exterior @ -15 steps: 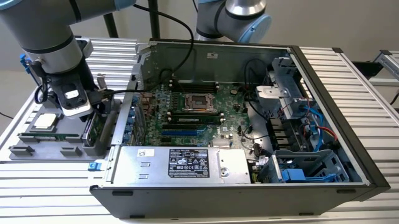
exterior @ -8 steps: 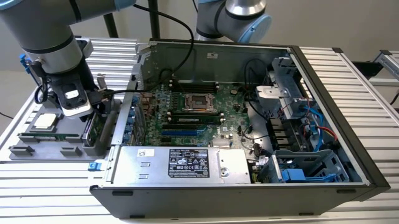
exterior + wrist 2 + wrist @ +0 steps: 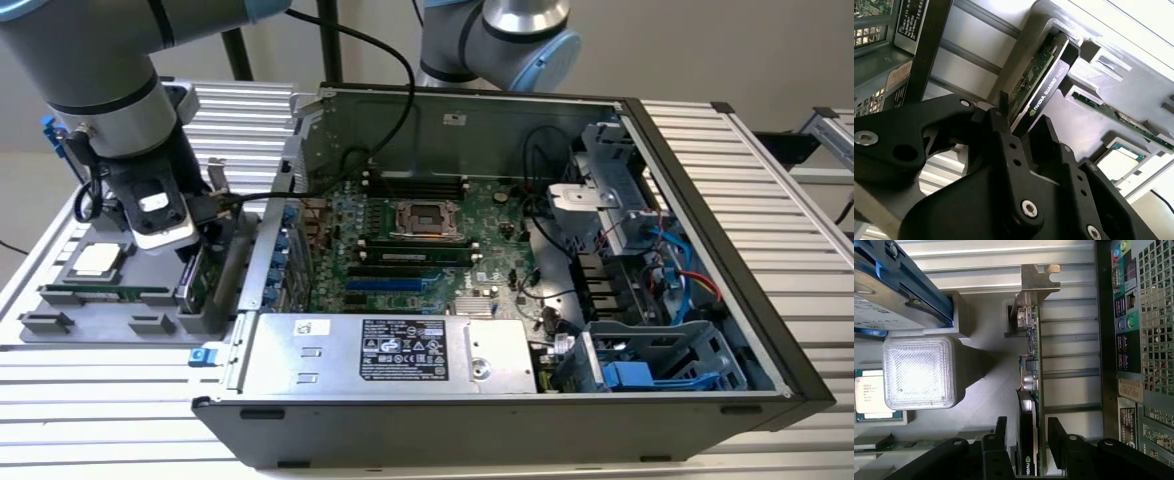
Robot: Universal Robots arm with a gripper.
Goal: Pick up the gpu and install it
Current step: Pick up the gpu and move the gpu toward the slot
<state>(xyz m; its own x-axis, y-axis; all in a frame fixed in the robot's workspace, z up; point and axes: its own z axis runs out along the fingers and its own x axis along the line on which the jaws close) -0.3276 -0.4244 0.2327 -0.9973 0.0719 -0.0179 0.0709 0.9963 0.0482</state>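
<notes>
At the exterior view's left, beside the open computer case (image 3: pixel 467 430), the gripper (image 3: pixel 187 245) reaches down into a grey parts tray (image 3: pixel 94 332), over the gpu (image 3: pixel 196 285) standing on edge in its slot; a processor (image 3: pixel 94 262) and a memory stick (image 3: pixel 107 293) lie close by. In the second wrist view the black fingers (image 3: pixel 1046 137) flank the gpu (image 3: pixel 1041 82). In the first wrist view the fingers (image 3: pixel 1054 430) stand apart with a gap on each side of the card. Its silver bracket (image 3: pixel 1036 282) is at the far end, a blue-framed hard drive (image 3: pixel 914 287) on one side, the case's rear panel (image 3: pixel 1134 340) on the other
</notes>
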